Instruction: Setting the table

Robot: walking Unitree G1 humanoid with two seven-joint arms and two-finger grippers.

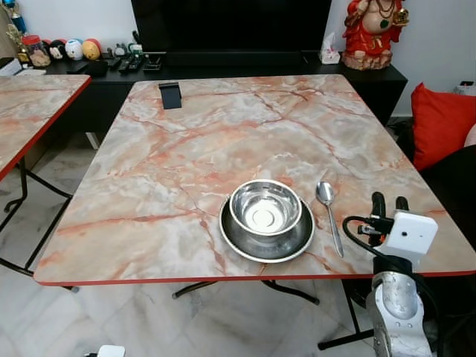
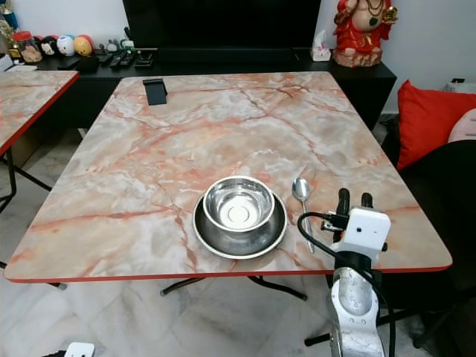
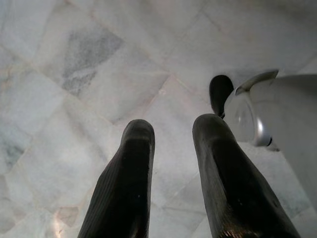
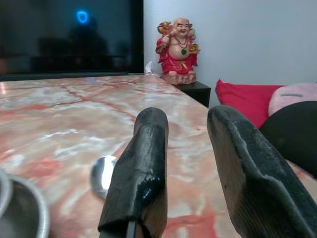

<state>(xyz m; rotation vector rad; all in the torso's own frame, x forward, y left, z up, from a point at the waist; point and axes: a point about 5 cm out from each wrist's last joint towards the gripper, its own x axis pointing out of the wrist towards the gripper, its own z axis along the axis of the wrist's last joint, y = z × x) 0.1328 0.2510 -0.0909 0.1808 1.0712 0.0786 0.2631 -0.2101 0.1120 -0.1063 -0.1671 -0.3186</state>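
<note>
The right claw [image 1: 389, 199] hovers open and empty at the surface's [image 1: 186, 149] near right edge, just right of the spoon [image 1: 328, 213], which lies handle toward the near edge beside the bowl [image 1: 265, 208], apparently within this arm's easier reach.

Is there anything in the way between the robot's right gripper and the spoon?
Nothing visible. The right gripper hovers open over the table's near edge, just right of the spoon, with bare tabletop between them. The bowl sits on the spoon's other side.

One bowl [image 1: 265, 207], one plate [image 1: 266, 238], one spoon [image 1: 328, 214], perhaps two tables [image 1: 149, 186].
</note>
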